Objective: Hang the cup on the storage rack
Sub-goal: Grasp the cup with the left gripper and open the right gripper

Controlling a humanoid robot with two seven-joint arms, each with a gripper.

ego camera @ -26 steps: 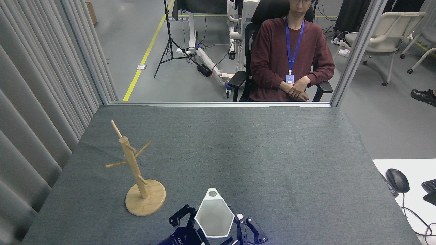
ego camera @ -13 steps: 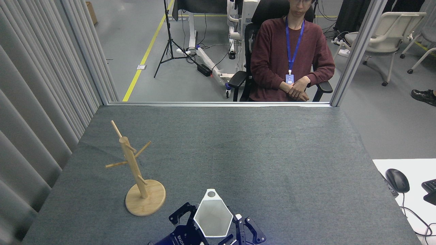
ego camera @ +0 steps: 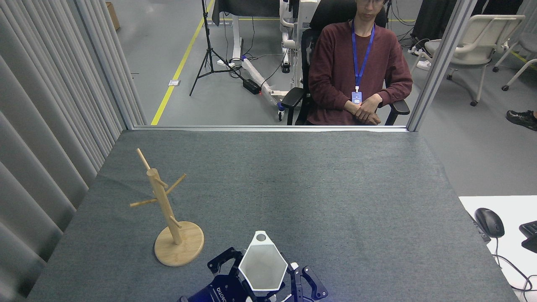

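Nearby, grey felt table [ego camera: 335, 188]; one tool [ego camera: 264, 279] clamped on white cup [ego camera: 262, 268], seated person [ego camera: 356, 63] beyond.

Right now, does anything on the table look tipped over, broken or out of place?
Nothing stands out. The storage rack stands upright on its base, pegs bare, and the cup sits mouth-up, undamaged, between the fingers of a gripper.

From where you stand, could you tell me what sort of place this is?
Probably a robotics lab or test cell: a grey felt-covered table walled by partition panels, a tripod on a yellow-lined floor, and a seated person watching.
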